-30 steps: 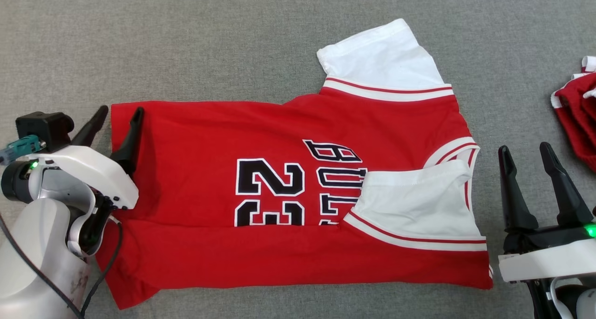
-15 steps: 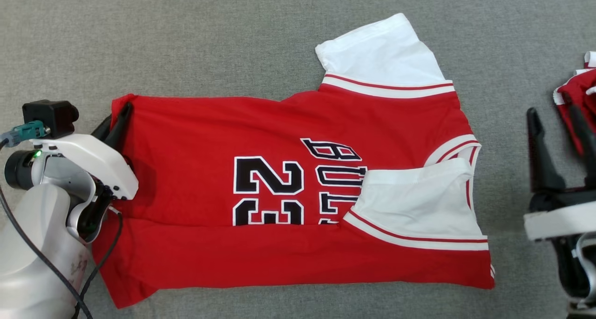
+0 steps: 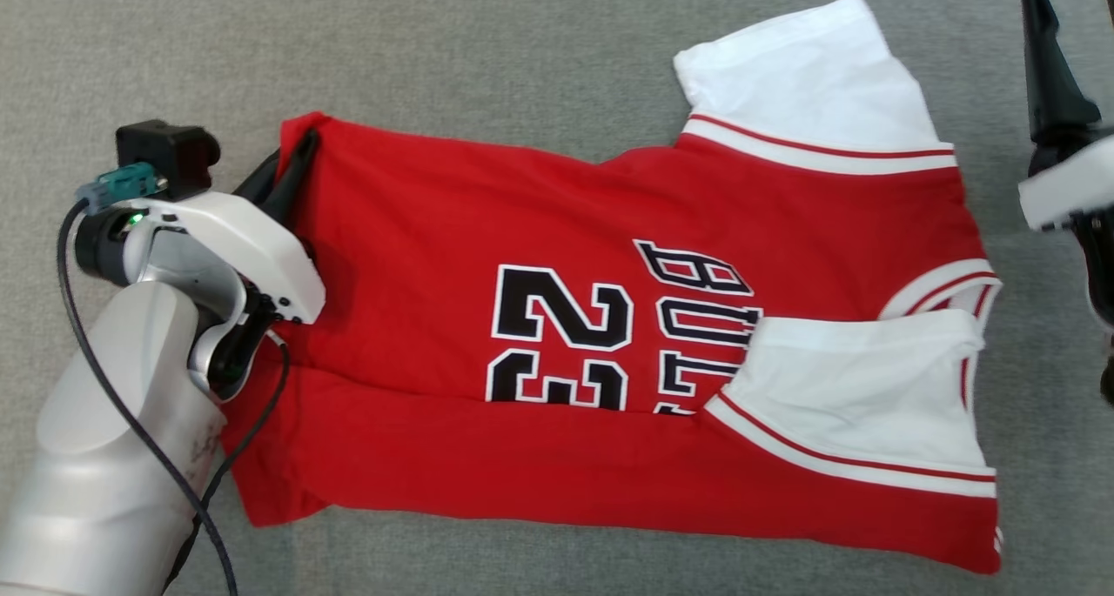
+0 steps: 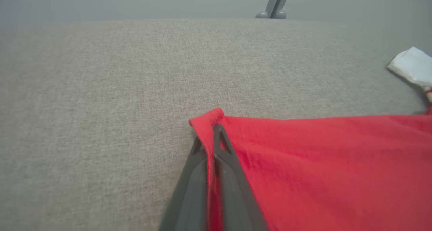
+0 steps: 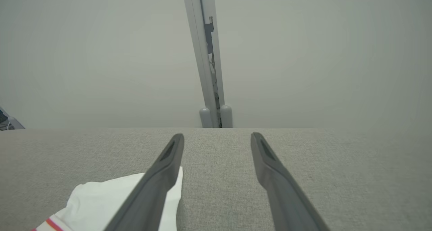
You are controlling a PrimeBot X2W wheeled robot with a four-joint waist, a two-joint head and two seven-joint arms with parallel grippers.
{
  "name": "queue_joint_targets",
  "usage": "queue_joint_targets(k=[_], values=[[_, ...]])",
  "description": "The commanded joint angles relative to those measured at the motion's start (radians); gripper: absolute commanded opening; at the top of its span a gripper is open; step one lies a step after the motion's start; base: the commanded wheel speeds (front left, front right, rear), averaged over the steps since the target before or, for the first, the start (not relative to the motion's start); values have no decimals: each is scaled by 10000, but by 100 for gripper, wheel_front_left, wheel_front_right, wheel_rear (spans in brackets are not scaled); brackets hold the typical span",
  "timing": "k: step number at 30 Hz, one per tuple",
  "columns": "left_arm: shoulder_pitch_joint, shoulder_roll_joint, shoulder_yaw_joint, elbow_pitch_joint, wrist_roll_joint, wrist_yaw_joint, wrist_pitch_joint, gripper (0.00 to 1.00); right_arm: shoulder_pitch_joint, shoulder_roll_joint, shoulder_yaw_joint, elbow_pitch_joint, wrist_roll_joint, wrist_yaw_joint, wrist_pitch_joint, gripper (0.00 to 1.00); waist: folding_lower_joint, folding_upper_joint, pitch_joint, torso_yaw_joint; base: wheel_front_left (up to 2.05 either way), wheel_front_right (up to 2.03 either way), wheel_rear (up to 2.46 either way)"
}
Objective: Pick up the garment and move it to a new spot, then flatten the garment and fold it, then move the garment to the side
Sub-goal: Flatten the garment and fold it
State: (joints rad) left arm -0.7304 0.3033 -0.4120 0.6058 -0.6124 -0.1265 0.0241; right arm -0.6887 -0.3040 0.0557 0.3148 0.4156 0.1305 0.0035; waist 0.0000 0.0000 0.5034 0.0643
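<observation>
Left claw clamped on the corner hem of the red garment, cloth pinched between both dark fingers. Garment spreads right across the grey surface. White sleeve at right edge, grey post at top.

Soft matt red cloth jersey on coarse grey woven fabric surface.

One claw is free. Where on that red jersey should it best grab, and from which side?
Probably the far shoulder edge, where the white sleeve joins the red jersey, coming from the robot's right. The left gripper pinches the far hem corner, so this is that edge's matching end. It lies flat beside bare gray surface, near the open right gripper.
</observation>
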Motion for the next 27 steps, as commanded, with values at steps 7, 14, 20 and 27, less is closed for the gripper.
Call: queue_joint_targets(k=[7, 14, 20, 27], values=[[-647, -251, -541, 268, 139, -37, -302, 0, -1847, -624, 1748, 1945, 229, 6, 1012, 100, 0, 0, 495, 691, 0, 0, 0], [-965, -444, -1009, 593, -33, -27, -588, 0, -2893, -1109, 3453, 3126, 987, 6, 1869, 100, 0, 0, 796, 894, 0, 0, 0], [-1159, -488, -1342, 812, -252, -29, -860, 0, -3181, -1405, 4472, 3517, 1896, 6, 2282, 100, 0, 0, 953, 983, 0, 0, 0], [-1284, -335, -1538, 1078, -479, -27, -1187, 0, -3537, -1785, 5036, 3389, 2768, 3, 1946, 0, 0, 0, 844, 931, 0, 0, 0]])
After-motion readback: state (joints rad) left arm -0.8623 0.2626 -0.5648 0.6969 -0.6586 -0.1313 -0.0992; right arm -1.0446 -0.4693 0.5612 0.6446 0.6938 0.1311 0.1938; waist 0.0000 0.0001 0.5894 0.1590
